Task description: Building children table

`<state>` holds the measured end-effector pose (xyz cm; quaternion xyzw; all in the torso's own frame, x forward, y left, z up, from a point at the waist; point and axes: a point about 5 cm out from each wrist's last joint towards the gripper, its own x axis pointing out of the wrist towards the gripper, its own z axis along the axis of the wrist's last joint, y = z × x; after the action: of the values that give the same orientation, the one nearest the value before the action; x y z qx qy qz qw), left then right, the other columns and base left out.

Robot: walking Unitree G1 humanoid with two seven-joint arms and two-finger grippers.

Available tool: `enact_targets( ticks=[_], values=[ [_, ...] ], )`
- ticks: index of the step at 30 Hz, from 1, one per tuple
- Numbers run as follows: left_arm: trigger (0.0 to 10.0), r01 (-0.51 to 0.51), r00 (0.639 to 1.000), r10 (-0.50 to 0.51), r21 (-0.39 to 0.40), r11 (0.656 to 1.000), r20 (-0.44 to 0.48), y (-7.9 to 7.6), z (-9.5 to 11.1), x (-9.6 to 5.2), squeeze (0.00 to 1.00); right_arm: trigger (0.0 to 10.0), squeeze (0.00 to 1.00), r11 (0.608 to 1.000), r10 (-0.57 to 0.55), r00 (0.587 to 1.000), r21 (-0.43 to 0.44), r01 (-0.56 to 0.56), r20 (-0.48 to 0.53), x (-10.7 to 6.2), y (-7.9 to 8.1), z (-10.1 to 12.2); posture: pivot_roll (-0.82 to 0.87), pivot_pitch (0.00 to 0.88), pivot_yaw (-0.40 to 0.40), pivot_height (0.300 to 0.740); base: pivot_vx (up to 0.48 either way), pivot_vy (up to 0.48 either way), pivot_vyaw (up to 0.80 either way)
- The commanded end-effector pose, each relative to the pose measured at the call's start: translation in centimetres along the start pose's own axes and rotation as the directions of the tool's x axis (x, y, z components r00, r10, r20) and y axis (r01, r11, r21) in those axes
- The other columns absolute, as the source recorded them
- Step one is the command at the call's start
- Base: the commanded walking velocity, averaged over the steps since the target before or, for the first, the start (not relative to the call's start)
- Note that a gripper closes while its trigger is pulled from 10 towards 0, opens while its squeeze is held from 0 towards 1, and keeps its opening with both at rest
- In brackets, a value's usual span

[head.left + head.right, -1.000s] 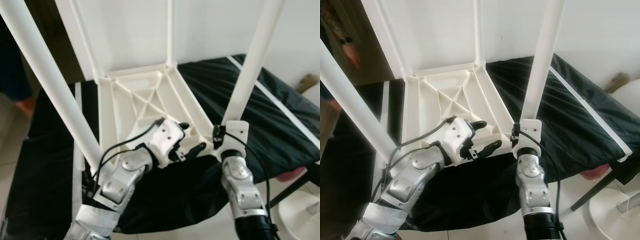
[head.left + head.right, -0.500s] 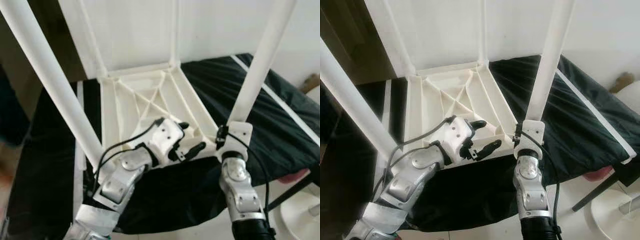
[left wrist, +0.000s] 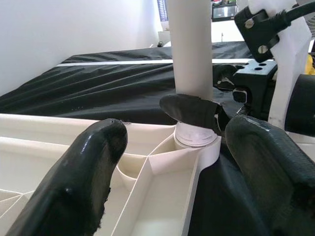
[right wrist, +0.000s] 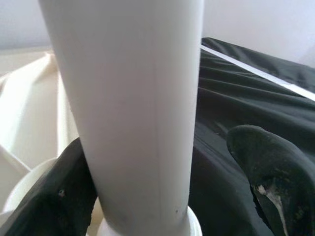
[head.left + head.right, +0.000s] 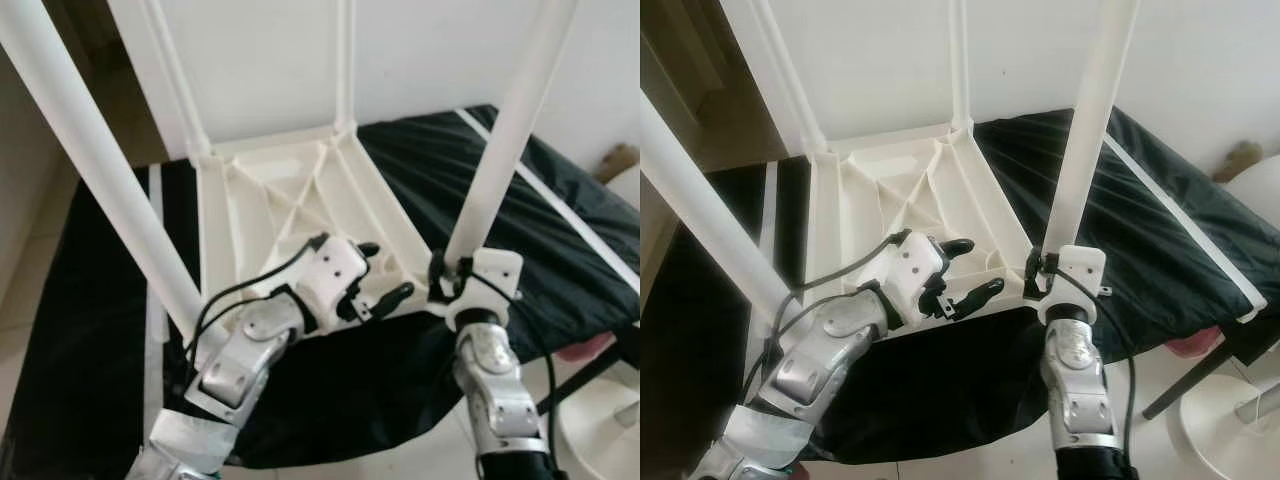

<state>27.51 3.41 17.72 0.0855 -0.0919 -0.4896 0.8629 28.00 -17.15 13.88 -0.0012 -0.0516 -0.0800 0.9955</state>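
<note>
The white children's table [image 5: 270, 200] lies upside down on a black cloth [image 5: 560, 230], with its ribbed underside facing up. Its white legs stand upward, one at the near left [image 5: 100, 160] and one at the near right [image 5: 500, 140]. My right gripper [image 5: 447, 275] is at the base of the near right leg, open. In the right wrist view one finger [image 4: 49, 196] lies against the leg [image 4: 133, 108] and the other [image 4: 266, 182] stands apart from it. My left gripper [image 5: 388, 270] is open over the near edge of the underside, close to the leg's socket [image 3: 197, 140].
The cloth-covered surface ends just in front of me, with pale floor below. At the lower right are a white round object [image 5: 610, 420] and a dark slanted bar [image 5: 590, 370]. A white wall [image 5: 440, 50] rises behind the table's two far legs.
My right wrist has rolled and shifted slightly right at the base of the near right leg. The left gripper stays open in the same place. The camera swayed a little.
</note>
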Motion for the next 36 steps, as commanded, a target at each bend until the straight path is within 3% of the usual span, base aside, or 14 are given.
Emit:
enact_targets(
  ticks=[1, 2, 9, 13, 14, 18, 20, 21, 23, 24, 25, 26, 27, 36],
  values=[
    [10.0, 0.058, 0.998, -0.058, -0.008, 0.998, -0.008, -0.3, -0.1, -0.2, 0.0, 10.0, 1.0, 0.999, 0.034, 0.999, 0.016, -0.034, 0.021, -0.1, -0.3, 0.3, -0.06, 0.0, 0.065, 0.74, 0.0, 0.0, 0.0],
    [10.0, 0.059, 0.998, -0.059, -0.007, 0.998, -0.009, -0.3, -0.1, -0.2, 0.0, 10.0, 0.0, 0.997, 0.078, 0.997, 0.011, -0.078, 0.024, -0.1, -0.5, 0.3, -0.06, 0.0, 0.065, 0.74, 0.0, 0.0, 0.0],
    [10.0, 0.066, 0.998, -0.066, -0.005, 0.998, -0.01, -0.3, -0.1, -0.1, 0.0, 10.0, 0.0, 0.965, 0.264, 0.965, -0.018, -0.263, 0.014, 0.6, -1.2, 0.3, -0.07, 0.0, 0.075, 0.74, 0.0, 0.0, 0.0],
    [10.0, 0.068, 0.998, -0.068, -0.004, 0.998, -0.009, -0.2, 0.0, 0.0, 0.0, 10.0, 0.0, 0.921, 0.387, 0.922, -0.056, -0.386, 0.008, 1.5, -1.0, 0.4, -0.07, 0.0, 0.081, 0.74, 0.0, 0.0, 0.0],
    [10.0, 0.07, 0.997, -0.07, -0.001, 0.998, -0.009, -0.1, 0.0, 0.0, 0.0, 10.0, 0.0, 0.869, 0.488, 0.873, -0.084, -0.488, -0.015, 2.0, -0.3, 0.3, -0.07, 0.0, 0.084, 0.74, 0.0, 0.0, 0.0],
    [10.0, 0.071, 0.997, -0.071, 0.001, 0.997, -0.01, 0.0, 0.0, 0.0, 0.0, 10.0, 0.0, 0.844, 0.526, 0.85, -0.1, -0.527, -0.032, 2.2, 0.0, 0.1, -0.07, 0.0, 0.085, 0.74, 0.0, 0.0, 0.0],
    [10.0, 0.073, 0.997, -0.073, 0.005, 0.997, -0.008, 0.1, 0.1, 0.1, 0.0, 10.0, 0.0, 0.797, 0.587, 0.806, -0.125, -0.591, -0.077, 2.7, 0.2, -0.4, -0.06, 0.0, 0.087, 0.74, 0.0, 0.0, 0.0],
    [10.0, 0.073, 0.997, -0.073, 0.005, 0.997, -0.008, 0.1, 0.1, 0.1, 0.0, 10.0, 0.0, 0.797, 0.587, 0.806, -0.125, -0.591, -0.077, 2.7, 0.2, -0.4, -0.06, 0.0, 0.087, 0.74, 0.0, 0.0, 0.0],
    [10.0, 0.076, 0.997, -0.076, 0.007, 0.997, -0.006, 0.1, 0.1, 0.2, 0.0, 10.0, 0.0, 0.757, 0.629, 0.77, -0.14, -0.638, -0.111, 3.0, 0.1, -0.7, -0.06, 0.0, 0.085, 0.74, 0.0, 0.0, 0.0],
    [10.0, 0.077, 0.997, -0.077, 0.008, 0.997, -0.005, 0.1, 0.2, 0.2, 0.0, 7.7, 0.0, 0.739, 0.645, 0.753, -0.144, -0.658, -0.129, 3.1, 0.0, -0.9, -0.06, 0.0, 0.083, 0.74, 0.0, 0.0, 0.0],
    [10.0, 0.078, 0.997, -0.078, 0.01, 0.997, -0.005, 0.1, 0.2, 0.2, 0.0, 0.7, 0.0, 0.72, 0.663, 0.735, -0.148, -0.678, -0.143, 3.2, -0.1, -1.0, -0.06, 0.0, 0.083, 0.74, 0.0, 0.0, 0.0],
    [10.0, 0.078, 0.997, -0.078, 0.01, 0.997, -0.005, 0.1, 0.2, 0.2, 0.0, 0.7, 0.0, 0.72, 0.663, 0.735, -0.148, -0.678, -0.143, 3.2, -0.1, -1.0, -0.06, 0.0, 0.083, 0.74, 0.0, 0.0, 0.0],
    [10.0, 0.079, 0.997, -0.079, 0.012, 0.997, -0.004, 0.0, 0.2, 0.2, 0.0, 0.0, 0.0, 0.711, 0.67, 0.726, -0.146, -0.688, -0.154, 3.2, -0.4, -1.1, -0.06, 0.0, 0.08, 0.74, 0.0, 0.0, 0.0],
    [10.0, 0.076, 0.997, -0.076, 0.011, 0.997, 0.0, -0.1, 0.2, 0.2, 0.0, 0.0, 0.0, 0.697, 0.684, 0.709, -0.134, -0.704, -0.172, 3.0, -1.3, -1.6, -0.05, 0.0, 0.072, 0.74, 0.0, 0.0, 0.0]
  ],
)
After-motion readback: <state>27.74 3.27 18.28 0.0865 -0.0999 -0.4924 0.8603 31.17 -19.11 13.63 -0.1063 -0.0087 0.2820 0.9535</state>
